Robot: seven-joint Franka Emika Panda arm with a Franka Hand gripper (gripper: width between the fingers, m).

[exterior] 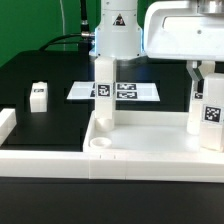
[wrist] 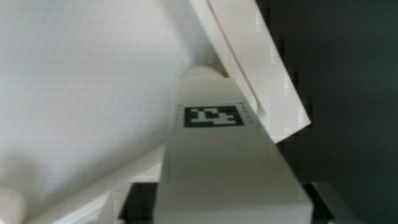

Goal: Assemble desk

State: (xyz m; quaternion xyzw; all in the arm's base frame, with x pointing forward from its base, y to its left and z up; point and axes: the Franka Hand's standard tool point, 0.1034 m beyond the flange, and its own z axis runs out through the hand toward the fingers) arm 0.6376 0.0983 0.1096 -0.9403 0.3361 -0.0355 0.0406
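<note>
The white desk tabletop (exterior: 150, 150) lies across the front of the exterior view with its raised rim up. It fills much of the wrist view (wrist: 89, 90). One white leg (exterior: 101, 95) stands upright on it near its left end. My gripper (exterior: 204, 78) is at the exterior view's right, shut on a second tagged leg (exterior: 209, 108) that it holds upright at the tabletop's right end. In the wrist view this leg (wrist: 217, 150) runs between my dark fingers (wrist: 146, 200), its far end against the tabletop's rim. Whether it is seated I cannot tell. A third leg (exterior: 38, 96) lies loose on the black table, to the left.
The marker board (exterior: 135, 91) lies flat on the table behind the tabletop. A long white border rail (exterior: 6, 128) runs along the exterior view's left and front. The arm's white base (exterior: 115, 35) stands at the back. An open round socket (exterior: 100, 143) shows in the tabletop's near left corner.
</note>
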